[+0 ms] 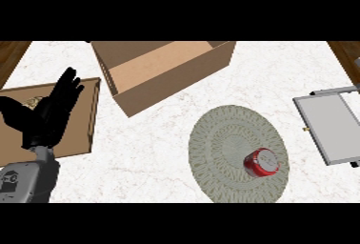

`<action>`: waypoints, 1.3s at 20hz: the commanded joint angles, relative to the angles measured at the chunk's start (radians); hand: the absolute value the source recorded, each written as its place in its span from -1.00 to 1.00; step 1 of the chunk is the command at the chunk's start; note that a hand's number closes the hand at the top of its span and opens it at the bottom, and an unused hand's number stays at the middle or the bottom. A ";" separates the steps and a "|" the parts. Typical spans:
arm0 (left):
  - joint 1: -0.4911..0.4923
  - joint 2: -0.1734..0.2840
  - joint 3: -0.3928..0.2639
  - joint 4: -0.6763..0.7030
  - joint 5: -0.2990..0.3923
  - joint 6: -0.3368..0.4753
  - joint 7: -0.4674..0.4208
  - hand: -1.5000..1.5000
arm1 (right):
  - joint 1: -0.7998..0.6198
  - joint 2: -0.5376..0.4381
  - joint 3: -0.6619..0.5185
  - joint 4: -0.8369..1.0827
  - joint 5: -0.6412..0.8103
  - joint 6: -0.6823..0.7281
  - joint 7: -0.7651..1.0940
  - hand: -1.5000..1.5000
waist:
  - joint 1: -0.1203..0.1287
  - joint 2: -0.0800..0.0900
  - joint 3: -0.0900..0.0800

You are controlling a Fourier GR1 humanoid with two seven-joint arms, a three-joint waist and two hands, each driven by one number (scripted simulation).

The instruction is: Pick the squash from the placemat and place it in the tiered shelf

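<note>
— Where, exactly? Left hand [46,114] at far left, fingers straight and relaxed, holding nothing, resting over brown board [74,125].

— And the target? Well right of it: red, round object [262,162] on woven placemat [237,153], no clear long axis, hardly squash-like. Tiered shelf [330,126] cut off at right edge. Right hand unseen.

Bare counter [151,157] (left of placemat [225,143]) lies below the box [158,71].
</note>
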 commanded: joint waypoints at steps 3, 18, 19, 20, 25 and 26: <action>0.016 0.016 0.009 -0.056 0.019 -0.023 0.044 0.00 | 0.110 -0.070 -0.268 0.057 -0.212 -0.027 -0.137 1.00 | 0.012 0.003 0.000; 0.028 -0.030 -0.012 -0.032 -0.020 -0.012 -0.016 0.00 | 0.291 -0.240 -0.531 0.325 -0.439 -0.078 -0.440 1.00 | 0.015 0.005 0.000; -0.015 0.006 0.026 -0.010 0.017 -0.044 0.008 0.00 | 0.259 -0.269 -0.504 0.374 -0.414 -0.103 -0.437 1.00 | 0.018 0.006 -0.001; -0.052 -0.010 0.007 0.016 -0.024 -0.002 0.018 0.00 | 0.335 -0.192 -0.526 0.335 -0.427 -0.114 -0.495 1.00 | 0.011 0.006 0.000; -0.007 -0.036 -0.024 -0.035 -0.028 -0.004 0.025 0.00 | 0.296 -0.265 -0.575 0.464 -0.351 -0.201 -0.432 -1.00 | 0.026 0.008 0.000; -0.070 -0.026 0.004 0.068 -0.041 0.008 -0.005 0.00 | 0.278 -0.314 -0.583 0.462 -0.375 -0.176 -0.407 -1.00 | 0.012 0.009 -0.001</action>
